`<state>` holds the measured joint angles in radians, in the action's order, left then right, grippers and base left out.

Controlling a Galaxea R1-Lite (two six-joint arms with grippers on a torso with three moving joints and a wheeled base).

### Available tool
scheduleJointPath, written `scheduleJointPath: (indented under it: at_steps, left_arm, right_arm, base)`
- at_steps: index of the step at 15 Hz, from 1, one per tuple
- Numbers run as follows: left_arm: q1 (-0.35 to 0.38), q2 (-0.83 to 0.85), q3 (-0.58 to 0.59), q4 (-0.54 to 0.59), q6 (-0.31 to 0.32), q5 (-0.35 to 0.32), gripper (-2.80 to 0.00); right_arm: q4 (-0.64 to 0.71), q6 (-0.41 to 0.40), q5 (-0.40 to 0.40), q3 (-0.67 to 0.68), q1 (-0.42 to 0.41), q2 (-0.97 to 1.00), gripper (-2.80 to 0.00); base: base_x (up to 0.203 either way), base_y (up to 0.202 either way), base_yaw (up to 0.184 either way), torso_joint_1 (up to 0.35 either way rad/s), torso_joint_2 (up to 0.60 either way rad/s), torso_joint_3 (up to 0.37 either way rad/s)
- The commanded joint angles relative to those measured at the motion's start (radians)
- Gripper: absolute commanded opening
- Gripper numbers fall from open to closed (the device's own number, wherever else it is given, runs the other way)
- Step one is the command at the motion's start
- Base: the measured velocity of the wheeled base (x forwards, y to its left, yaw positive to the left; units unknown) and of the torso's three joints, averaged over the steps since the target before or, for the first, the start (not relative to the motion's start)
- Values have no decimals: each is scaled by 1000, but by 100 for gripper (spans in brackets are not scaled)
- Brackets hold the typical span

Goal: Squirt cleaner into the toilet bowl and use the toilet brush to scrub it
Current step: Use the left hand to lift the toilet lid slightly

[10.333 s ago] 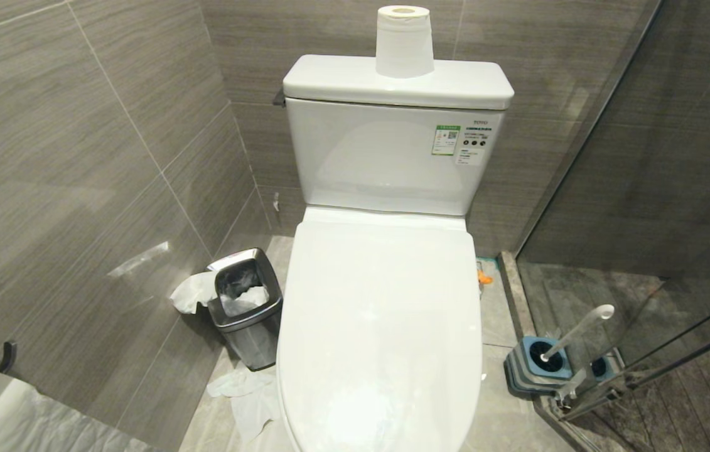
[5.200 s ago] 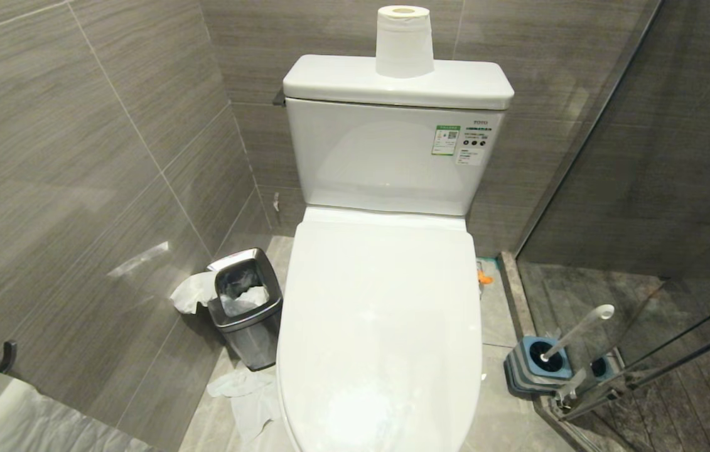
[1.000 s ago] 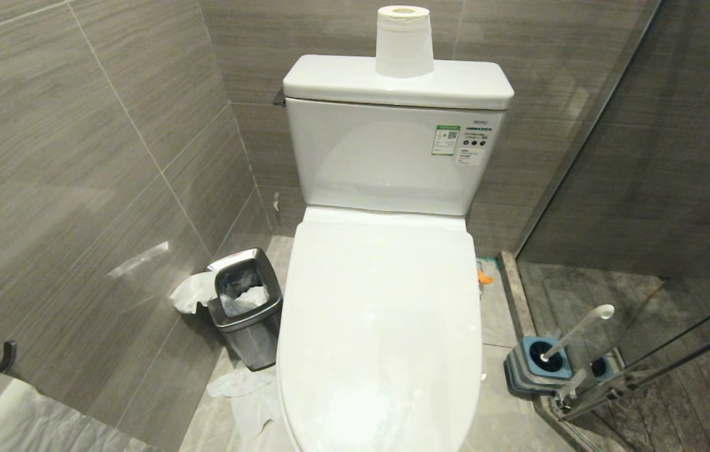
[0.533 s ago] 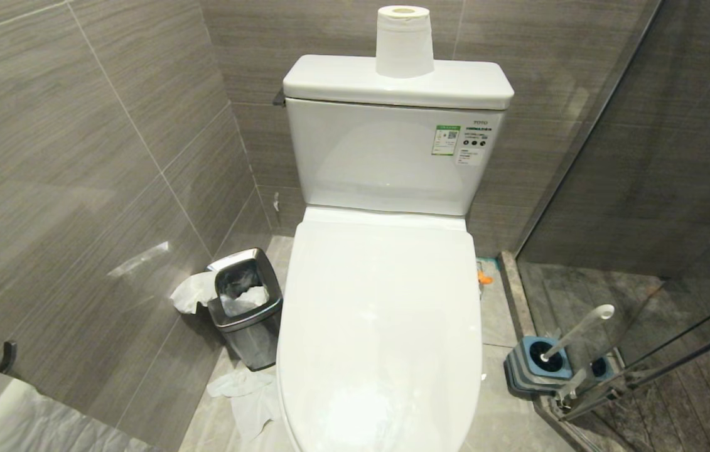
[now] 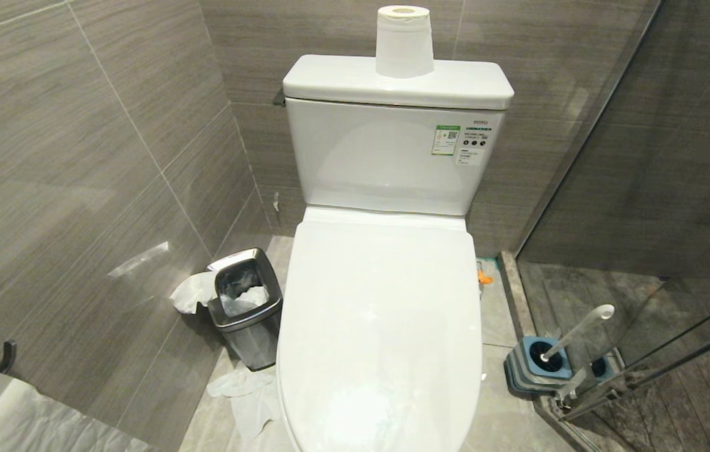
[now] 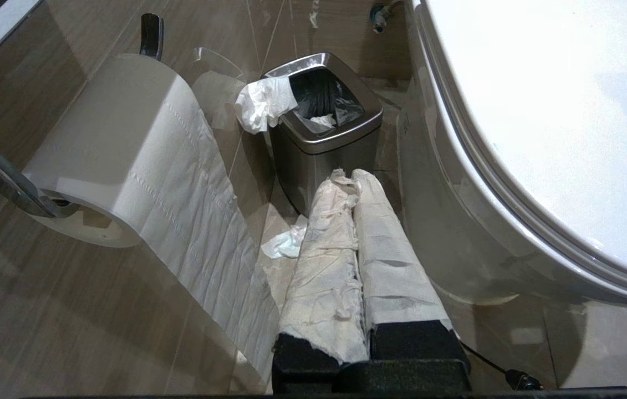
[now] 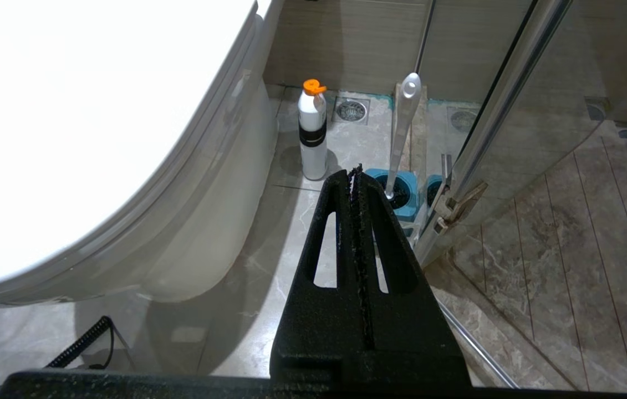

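Pressing their fingers together on nothing, the tissue-wrapped left gripper [image 6: 353,176] and bare black right gripper [image 7: 355,172] hang low beside the lidded toilet bowl [image 5: 386,326], while the toilet brush [image 7: 402,127], likely light and stiff, offers its slim, smooth white handle leaning from the blue holder [image 7: 410,185].

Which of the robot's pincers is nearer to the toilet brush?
The right. The right pincer hangs beside the toilet, pointing at the toilet brush standing in its holder just beyond. The left pincer is on the toilet's other side, near the bin.
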<state>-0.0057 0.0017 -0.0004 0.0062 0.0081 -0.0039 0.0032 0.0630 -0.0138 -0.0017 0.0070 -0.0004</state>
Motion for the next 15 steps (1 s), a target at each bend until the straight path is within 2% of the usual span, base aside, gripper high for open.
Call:
scheduleJointPath:
  at_steps: [1, 6, 9, 12, 15]
  left_arm:
    - [0, 1, 0, 0, 0, 1, -280]
    - [0, 1, -1, 6, 8, 1, -280]
    - [0, 1, -20, 5, 49, -17, -280]
    - [0, 1, -67, 20, 94, -64, -280]
    - [1, 8, -174, 89, 144, -134, -280]
  right_arm:
    - [1, 1, 1, 0, 1, 0, -280]
    - [0, 0, 0, 0, 1, 0, -280]
    - [0, 0, 1, 0, 1, 0, -280]
    - [0, 0, 0, 0, 1, 0, -280]
    - [0, 0, 0, 0, 1, 0, -280]
  base:
    - [0, 0, 0, 0, 0, 0]
    - [0, 0, 0, 0, 0, 0]
    - [0, 0, 0, 0, 0, 0]
    - [0, 0, 0, 0, 0, 0]
    - [0, 0, 0, 0, 0, 0]
